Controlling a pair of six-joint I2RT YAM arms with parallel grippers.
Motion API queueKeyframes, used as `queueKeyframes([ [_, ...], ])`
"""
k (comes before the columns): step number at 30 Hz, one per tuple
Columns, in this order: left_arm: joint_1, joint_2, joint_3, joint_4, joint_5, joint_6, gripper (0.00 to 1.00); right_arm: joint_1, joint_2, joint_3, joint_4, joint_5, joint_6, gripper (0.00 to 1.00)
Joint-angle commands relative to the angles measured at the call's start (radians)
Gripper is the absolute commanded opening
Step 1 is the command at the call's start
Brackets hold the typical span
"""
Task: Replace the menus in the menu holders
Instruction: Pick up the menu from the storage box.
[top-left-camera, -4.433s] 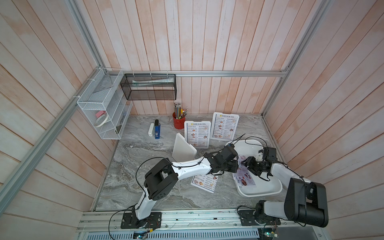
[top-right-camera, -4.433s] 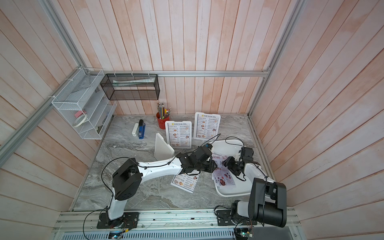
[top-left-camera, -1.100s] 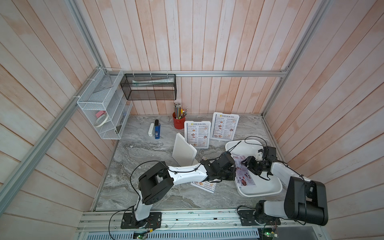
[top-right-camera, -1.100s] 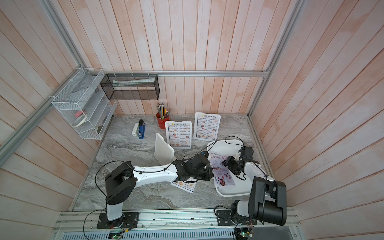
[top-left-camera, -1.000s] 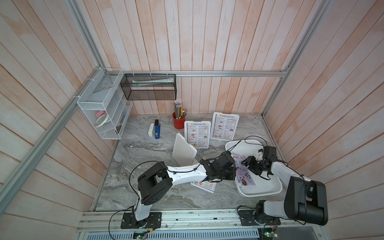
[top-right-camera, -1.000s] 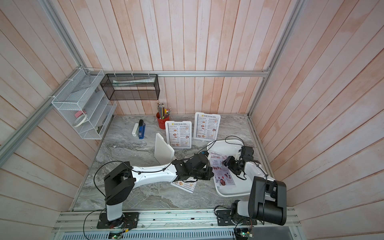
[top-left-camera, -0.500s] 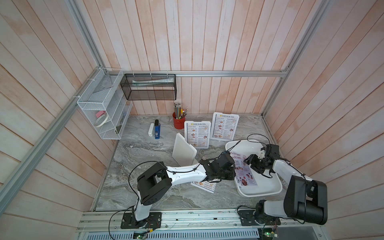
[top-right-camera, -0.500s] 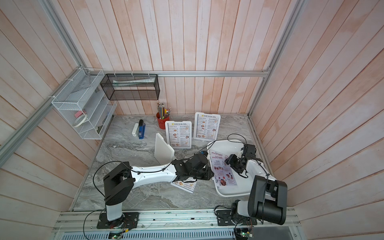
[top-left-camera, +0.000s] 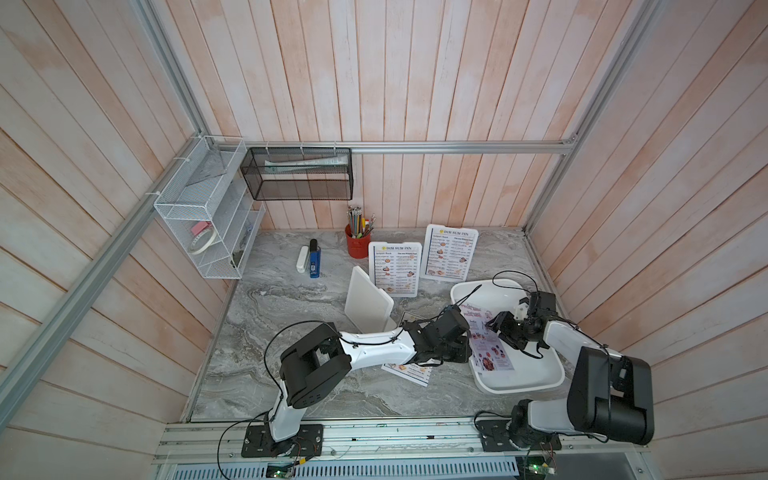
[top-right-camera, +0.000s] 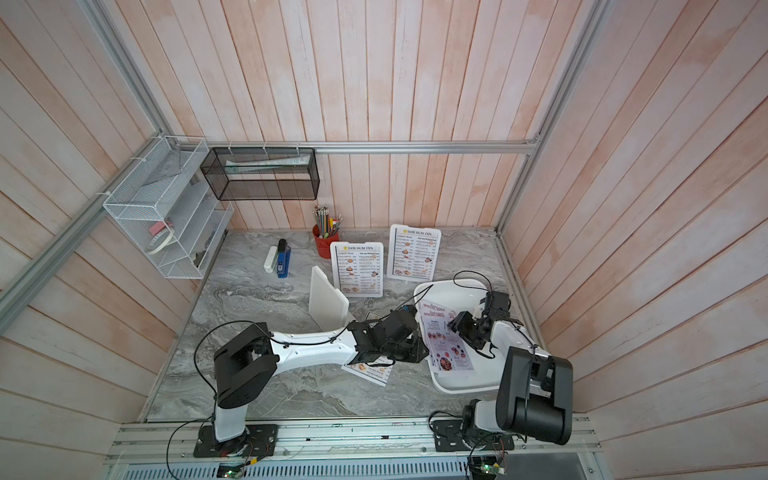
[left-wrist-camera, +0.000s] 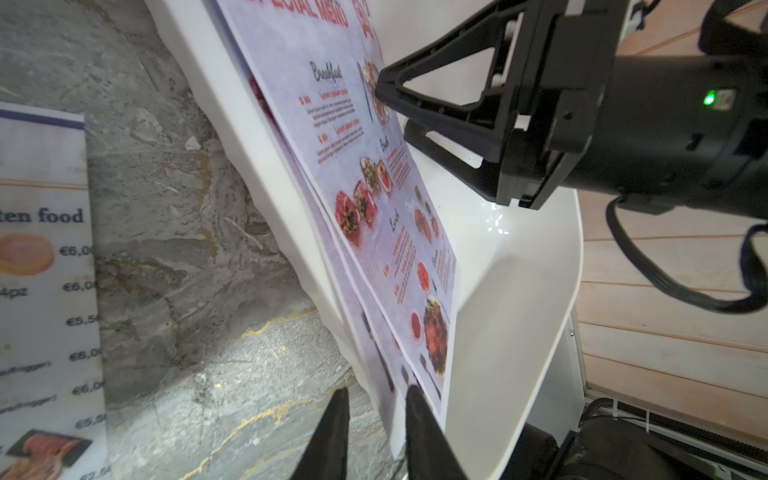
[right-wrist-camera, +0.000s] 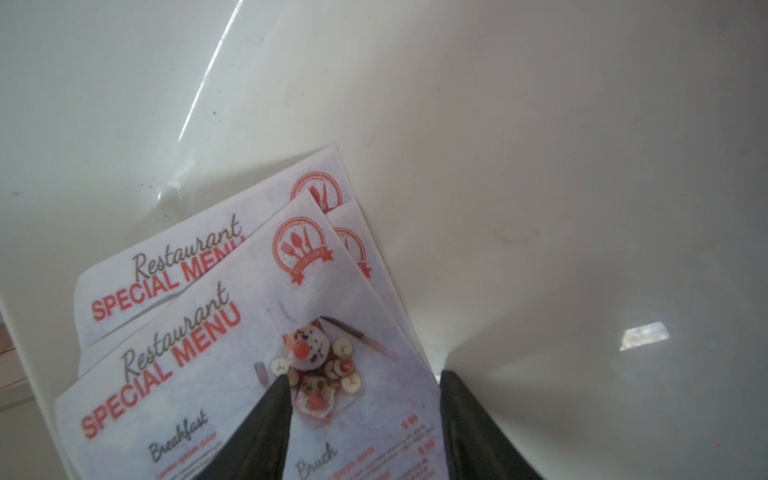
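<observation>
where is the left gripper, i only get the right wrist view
observer: The left gripper is open at the tray rim, by the foot of the special menus.
operator: any old menu out yet
observer: One dim sum sheet lies flat on the table beside the tray.
operator: and the holders
observer: Two holders at the back show dim sum menus; the third holder shows only a blank white side.

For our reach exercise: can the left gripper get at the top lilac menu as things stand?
Probably yes. The left gripper stands slightly open at the menu corner by the tray rim; the right gripper is further up the sheet.
</observation>
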Motion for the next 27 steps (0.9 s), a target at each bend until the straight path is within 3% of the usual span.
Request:
queueKeyframes([
  [1, 0.000, 0.025, 0.007, 0.019, 0.014, -0.004, 0.23, -0.004, 0.018, -0.033, -0.017, -0.007, -0.010, 0.58],
  [15, 0.002, 0.037, 0.008, 0.041, 0.041, -0.012, 0.20, -0.004, 0.017, -0.033, -0.019, -0.004, -0.009, 0.57],
  [27, 0.005, 0.010, 0.005, 0.045, 0.041, -0.016, 0.03, -0.004, 0.018, -0.025, -0.023, 0.003, -0.013, 0.57],
])
